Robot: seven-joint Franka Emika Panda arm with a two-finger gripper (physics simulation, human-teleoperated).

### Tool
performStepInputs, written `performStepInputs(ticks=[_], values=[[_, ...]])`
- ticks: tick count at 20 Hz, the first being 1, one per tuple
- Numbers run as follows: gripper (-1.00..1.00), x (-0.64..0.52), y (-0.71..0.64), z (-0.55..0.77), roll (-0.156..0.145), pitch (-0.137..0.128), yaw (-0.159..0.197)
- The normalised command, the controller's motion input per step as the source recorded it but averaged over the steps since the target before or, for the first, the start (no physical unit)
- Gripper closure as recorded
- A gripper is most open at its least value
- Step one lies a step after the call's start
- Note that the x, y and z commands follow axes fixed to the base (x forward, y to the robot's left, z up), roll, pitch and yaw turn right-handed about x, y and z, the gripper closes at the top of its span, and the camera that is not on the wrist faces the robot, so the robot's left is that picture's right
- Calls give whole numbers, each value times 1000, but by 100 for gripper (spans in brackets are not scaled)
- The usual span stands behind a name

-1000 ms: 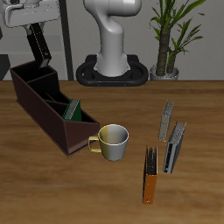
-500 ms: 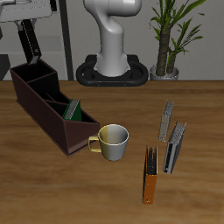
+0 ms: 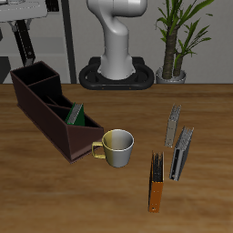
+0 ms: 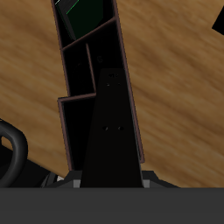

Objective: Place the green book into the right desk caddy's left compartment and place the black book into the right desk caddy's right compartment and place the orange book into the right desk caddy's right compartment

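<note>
The right desk caddy (image 3: 47, 123) lies along one side of the table. The green book (image 3: 76, 115) stands in its slanted-divider left compartment and also shows in the wrist view (image 4: 83, 13). The black book (image 4: 109, 122) hangs from my gripper above the caddy's back end, hard to tell apart from the dark interior. My gripper (image 3: 23, 44) hangs above that back end, closed on the black book. The orange book (image 3: 157, 194) stands near the table's front edge, far from the gripper.
A cream mug (image 3: 116, 147) sits right at the caddy's front tip. Two slim grey books (image 3: 173, 126) (image 3: 182, 153) stand behind the orange book. The robot base (image 3: 116, 73) and a potted plant (image 3: 173, 41) are at the table's back.
My gripper has carried the black book left above the caddy's back end and moved away from the table's middle. The black book is not yet in the compartment.
</note>
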Motion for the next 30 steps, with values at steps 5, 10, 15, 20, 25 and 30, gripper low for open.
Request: performStepInputs(ticks=[5, 10, 15, 20, 25, 30], values=[[100, 134, -218, 30, -47, 7, -40], [100, 118, 75, -171, 27, 45, 7], [100, 119, 149, -207, 13, 31, 13], [100, -120, 193, -208, 43, 19, 23], [100, -310, 126, -218, -16, 35, 40], [100, -57, -133, -126, -104, 85, -7]])
